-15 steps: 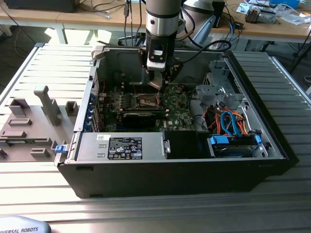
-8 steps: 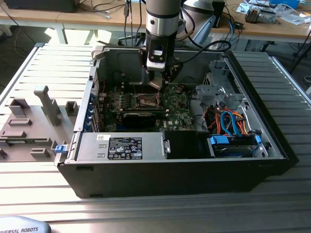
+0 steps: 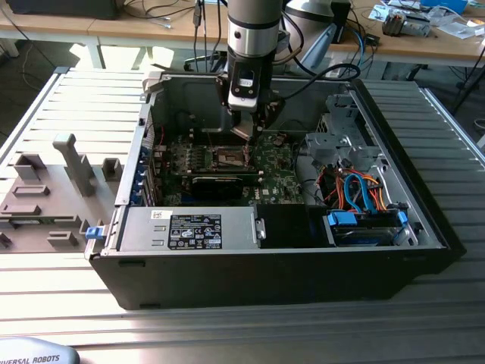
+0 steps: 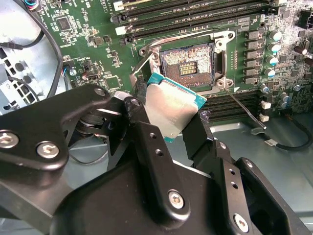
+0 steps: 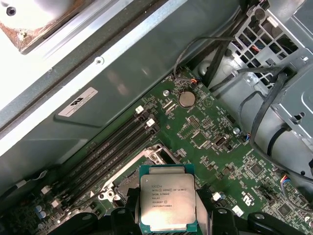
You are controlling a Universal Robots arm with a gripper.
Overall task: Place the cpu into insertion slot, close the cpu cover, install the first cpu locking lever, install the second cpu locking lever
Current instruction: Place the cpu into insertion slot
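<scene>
My gripper point(image 3: 247, 130) hangs inside the open computer case, just above the insertion slot point(image 3: 231, 158). It is shut on the cpu point(image 4: 171, 105), a flat square chip with a silver top and teal edge, held tilted between two black fingers point(image 4: 139, 115). In the second wrist view the slot point(image 4: 188, 63) lies just beyond the chip, its dark contact field exposed inside a silvery metal rim. A thin silvery plate, likely the cpu cover point(image 4: 143, 62), stands up at one edge of the slot. A thin lever rod point(image 4: 247, 110) juts free from a corner. The first wrist view has the cpu point(image 5: 166, 200) over the slot's frame point(image 5: 155, 155).
Memory slots point(image 4: 195, 17) run along one side of the socket, and a long black card point(image 3: 220, 186) along the other. A power supply point(image 3: 189, 227) and a drive bay with blue and orange cables point(image 3: 364, 201) line the case front. Grey fixtures point(image 3: 45, 197) sit on the exterior view's left.
</scene>
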